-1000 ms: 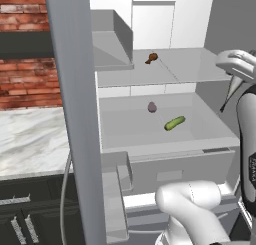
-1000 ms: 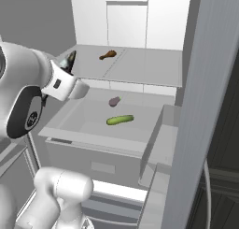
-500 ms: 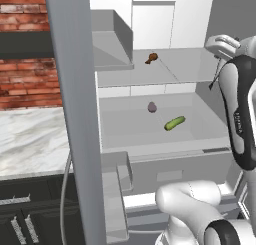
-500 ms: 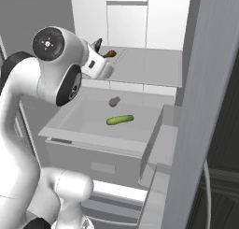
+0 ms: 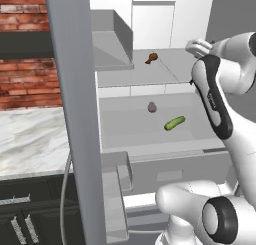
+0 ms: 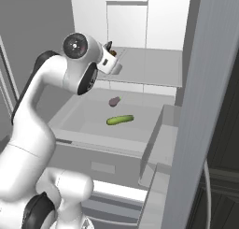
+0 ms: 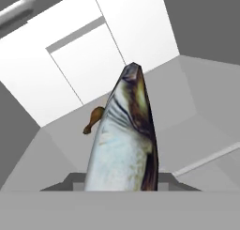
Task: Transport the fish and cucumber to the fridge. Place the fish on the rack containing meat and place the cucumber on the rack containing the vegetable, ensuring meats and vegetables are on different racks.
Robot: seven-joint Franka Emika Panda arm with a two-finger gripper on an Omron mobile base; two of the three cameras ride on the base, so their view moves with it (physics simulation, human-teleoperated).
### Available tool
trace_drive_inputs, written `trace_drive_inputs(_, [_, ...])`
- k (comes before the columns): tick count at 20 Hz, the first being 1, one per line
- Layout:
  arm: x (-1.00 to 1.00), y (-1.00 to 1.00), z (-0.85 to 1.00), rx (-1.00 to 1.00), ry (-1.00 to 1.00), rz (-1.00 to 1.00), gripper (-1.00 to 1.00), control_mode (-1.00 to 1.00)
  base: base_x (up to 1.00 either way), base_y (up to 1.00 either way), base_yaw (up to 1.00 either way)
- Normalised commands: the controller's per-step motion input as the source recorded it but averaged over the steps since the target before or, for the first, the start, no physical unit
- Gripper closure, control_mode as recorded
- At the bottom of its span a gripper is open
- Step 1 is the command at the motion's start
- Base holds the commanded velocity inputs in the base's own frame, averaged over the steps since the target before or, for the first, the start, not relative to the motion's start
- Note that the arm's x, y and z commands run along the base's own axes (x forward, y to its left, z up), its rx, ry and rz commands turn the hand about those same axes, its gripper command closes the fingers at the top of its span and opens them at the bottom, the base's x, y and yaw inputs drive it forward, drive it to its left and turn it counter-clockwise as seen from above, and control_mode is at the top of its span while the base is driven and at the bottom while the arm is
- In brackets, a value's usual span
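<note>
Fingers clamped on the fish (image 7: 125, 140), which points into the open fridge (image 5: 150, 19). Cucumber (image 5: 174, 123) on the lower shelf, the vegetable (image 5: 152, 107) just behind it. Meat (image 5: 151, 58) farther back on the rack containing meat (image 5: 165, 71), beyond the fish's tip.

Flat, even rendered light; soft shadows; no glare or blur.

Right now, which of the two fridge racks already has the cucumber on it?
The lower rack: the cucumber lies there beside the purple vegetable. The upper rack holds just the brown meat.
</note>
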Motion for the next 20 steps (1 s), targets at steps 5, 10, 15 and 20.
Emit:
trace_drive_inputs(5, [1.0, -0.06, -0.36, 0.0, 0.01, 0.0, 1.0, -1.0, 0.0, 0.0, 0.0])
trace_drive_inputs(10, [0.76, -0.12, -0.14, 0.0, -0.04, 0.0, 1.0, -1.0, 0.0, 0.0, 0.0])
trace_drive_inputs(15, [0.77, -0.05, -0.22, 0.0, -0.03, 0.0, 1.0, -1.0, 0.0, 0.0, 0.0])
trace_drive_inputs(20, [0.86, 0.0, -0.33, 0.0, -0.01, 0.0, 1.0, -1.0, 0.0, 0.0, 0.0])
